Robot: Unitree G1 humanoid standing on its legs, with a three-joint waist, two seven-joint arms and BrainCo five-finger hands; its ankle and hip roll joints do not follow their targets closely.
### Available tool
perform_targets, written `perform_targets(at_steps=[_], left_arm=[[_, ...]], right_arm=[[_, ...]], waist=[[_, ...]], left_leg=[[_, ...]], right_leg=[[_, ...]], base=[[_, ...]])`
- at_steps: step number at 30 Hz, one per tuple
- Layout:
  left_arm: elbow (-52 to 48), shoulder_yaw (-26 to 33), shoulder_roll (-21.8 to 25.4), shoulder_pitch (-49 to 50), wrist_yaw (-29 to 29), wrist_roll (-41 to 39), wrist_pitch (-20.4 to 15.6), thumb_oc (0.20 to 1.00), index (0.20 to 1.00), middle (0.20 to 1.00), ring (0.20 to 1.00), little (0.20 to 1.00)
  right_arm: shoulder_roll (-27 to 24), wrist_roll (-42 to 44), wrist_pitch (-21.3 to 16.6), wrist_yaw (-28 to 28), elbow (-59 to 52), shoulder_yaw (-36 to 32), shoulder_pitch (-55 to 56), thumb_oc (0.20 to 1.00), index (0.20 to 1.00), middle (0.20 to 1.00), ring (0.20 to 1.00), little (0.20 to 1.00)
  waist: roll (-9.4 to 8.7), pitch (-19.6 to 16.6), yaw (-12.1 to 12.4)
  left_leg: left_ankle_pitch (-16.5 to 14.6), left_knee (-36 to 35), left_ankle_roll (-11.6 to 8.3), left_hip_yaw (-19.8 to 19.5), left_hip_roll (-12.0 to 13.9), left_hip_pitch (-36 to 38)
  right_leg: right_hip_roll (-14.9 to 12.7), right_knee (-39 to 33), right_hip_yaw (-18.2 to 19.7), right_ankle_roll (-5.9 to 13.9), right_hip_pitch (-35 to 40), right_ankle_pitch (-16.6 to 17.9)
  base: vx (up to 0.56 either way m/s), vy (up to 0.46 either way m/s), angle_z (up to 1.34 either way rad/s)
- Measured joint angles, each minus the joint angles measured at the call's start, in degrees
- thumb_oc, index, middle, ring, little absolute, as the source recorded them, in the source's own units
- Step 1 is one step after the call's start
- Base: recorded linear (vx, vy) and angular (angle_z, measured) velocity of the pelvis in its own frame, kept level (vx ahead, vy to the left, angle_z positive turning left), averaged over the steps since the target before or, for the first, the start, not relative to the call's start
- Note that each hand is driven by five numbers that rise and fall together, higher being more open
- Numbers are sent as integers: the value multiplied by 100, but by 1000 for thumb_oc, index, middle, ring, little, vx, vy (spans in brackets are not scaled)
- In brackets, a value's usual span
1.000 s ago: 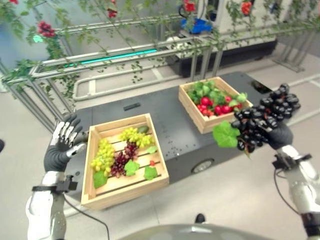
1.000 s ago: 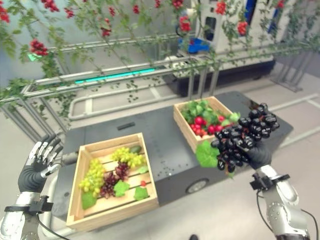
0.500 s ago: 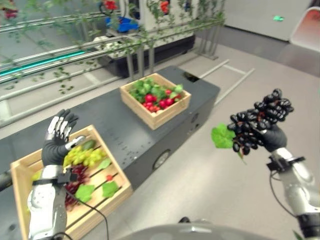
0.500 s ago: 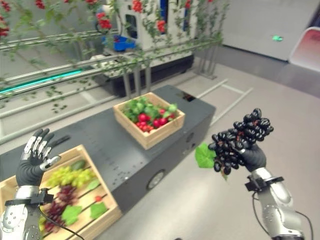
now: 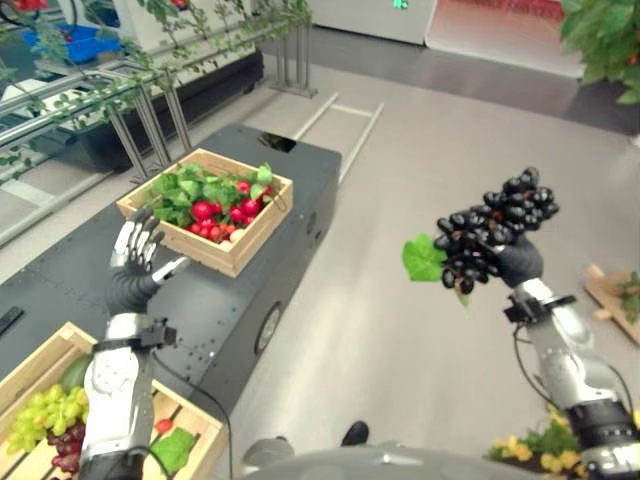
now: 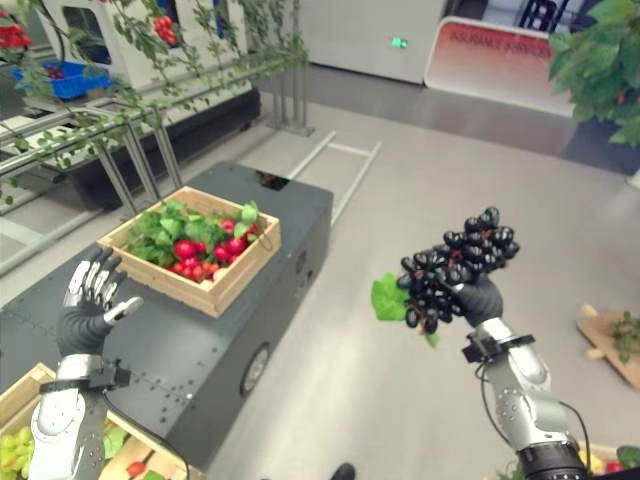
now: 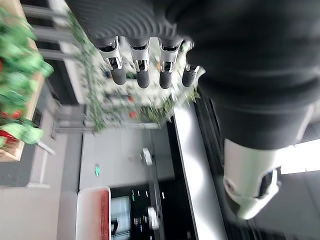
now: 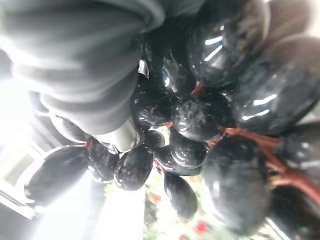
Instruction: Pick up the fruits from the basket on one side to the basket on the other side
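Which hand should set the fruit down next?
Right hand, probably: its fingers are curled round the bunch of black grapes, held over the floor. The left hand is open and holds nothing.

right hand (image 5: 515,262): fingers hidden behind black grape bunch (image 5: 492,225) | grape crate (image 5: 40,425): cut off at the lower-left edge | wooden pallet (image 5: 612,292): cut by the right edge

Right hand (image 5: 515,262) raised, fingers curled tight in a grasp, left hand (image 5: 137,268) upright, fingers spread

Head stereo looks down; wrist cameras close-up
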Motion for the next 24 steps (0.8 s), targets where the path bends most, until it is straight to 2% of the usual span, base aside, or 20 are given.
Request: perform_targets(at_steps=[1, 2, 3, 4, 5, 10, 16, 17, 18, 20, 21, 22, 23, 24], left_arm=[[-67, 21, -4, 59, 0, 97, -31, 1000, 1000, 1000, 1000, 1000], [-85, 31, -7, 87, -1, 117, -56, 1000, 1000, 1000, 1000, 1000], [-112, 53, 44, 143, 10, 141, -92, 1000, 1000, 1000, 1000, 1000], [-102, 51, 52, 150, 8, 145, -86, 1000, 1000, 1000, 1000, 1000], [-119, 50, 43, 220, -2, 158, -86, 1000, 1000, 1000, 1000, 1000], [-124, 54, 23, 268, -54, 283, -85, 1000, 1000, 1000, 1000, 1000], [-153, 36, -4, 252, -112, 357, -67, 1000, 1000, 1000, 1000, 1000], [-154, 34, -9, 263, -114, 357, -60, 1000, 1000, 1000, 1000, 1000], [-153, 27, 8, 260, -113, 366, -28, 1000, 1000, 1000, 1000, 1000], [-158, 28, 50, 263, -80, 393, -11, 1000, 1000, 1000, 1000, 1000], [-163, 41, 72, 263, -31, 477, 13, 1000, 1000, 1000, 1000, 1000], [-164, 37, 87, 276, -13, 488, 34, 1000, 1000, 1000, 1000, 1000], [-204, 22, 96, 301, 25, 489, 64, 1000, 1000, 1000, 1000, 1000], [-206, 20, 97, 289, 40, 488, 76, 1000, 1000, 1000, 1000, 1000]], right_arm=[[15, 0, 5, 12, -8, 1, 63, 200, 200, 200, 200, 200], [16, -4, 7, 19, -14, 2, 72, 200, 200, 200, 200, 200], [77, -51, 8, 64, -46, 4, 71, 200, 200, 200, 200, 200], [112, -51, 7, 78, -57, 5, 71, 200, 200, 200, 200, 200], [143, -98, 29, 107, -120, 26, 77, 200, 200, 200, 200, 200], [158, -153, 48, 118, -142, 11, 79, 200, 200, 200, 200, 200], [231, -203, 84, 113, -308, -123, 326, 200, 200, 200, 200, 200], [232, -204, 88, 116, -391, -144, 392, 200, 200, 200, 200, 200], [248, -210, 92, 121, -476, -167, 489, 200, 200, 200, 200, 200], [275, -311, 99, 107, -541, -200, 576, 200, 200, 200, 200, 200], [341, -379, 103, 85, -555, -235, 584, 200, 200, 200, 200, 200], [413, -378, 102, 67, -564, -255, 572, 200, 200, 200, 200, 200], [505, -376, 103, -14, -586, -236, 553, 200, 200, 200, 200, 200], [547, -375, 105, -29, -594, -228, 537, 200, 200, 200, 200, 200]], waist=[[32, -25, 44], [9, -52, 102], [-109, -134, 160], [-121, -133, 244], [-129, -128, 286], [-168, -111, 280], [-381, -130, 149], [-374, -122, 164], [-398, -116, 68], [-382, -96, 63], [-372, -101, 53], [-361, -95, 70], [-298, -83, 91], [-254, -59, 119]], left_leg=[[35, -125, 53, 83, -54, 126], [47, -152, 65, 140, -68, 158], [54, -159, 91, 170, -132, 197], [53, -155, 68, 187, -145, 230], [64, -124, 25, 186, -118, 261], [15, -147, -24, 161, -133, 437], [-112, -29, 43, 178, -218, 544], [-127, -23, 61, 168, -225, 533], [-130, -12, 83, 240, -247, 597], [-141, 44, 117, 469, -228, 567], [-169, 83, 135, 631, -221, 522], [-154, 89, 167, 810, -183, 508], [-159, 46, 182, 1114, -68, 495], [-150, 18, 182, 1230, -46, 514]], right_leg=[[-294, 148, 66, -14, 124, -51], [-408, 166, 93, 0, 172, -53], [-684, 21, 91, 116, 392, 50], [-773, -24, 6, 113, 496, 134], [-753, -93, 12, 128, 621, 216], [-734, -100, 24, 214, 854, 151], [-857, -15, 98, 309, 926, 73], [-897, 7, 100, 318, 943, 76], [-949, 15, 137, 329, 899, 101], [-998, -95, 121, 351, 844, 188], [-1034, -233, -118, 336, 836, 296], [-1046, -315, -336, 231, 857, 390], [-1164, -268, -756, 234, 867, 369], [-1228, -118, -966, 257, 843, 320]], base=[[3, 175, 0], [-51, 198, -13], [-51, 182, -20], [10, 136, -13], [8, 109, 1], [10, 88, 7], [-31, 79, -2], [-93, 12, -2], [-103, -12, -17], [-111, 104, -41], [-169, 212, -52], [-165, 155, -76], [-161, 138, -72], [-116, 99, -96]])
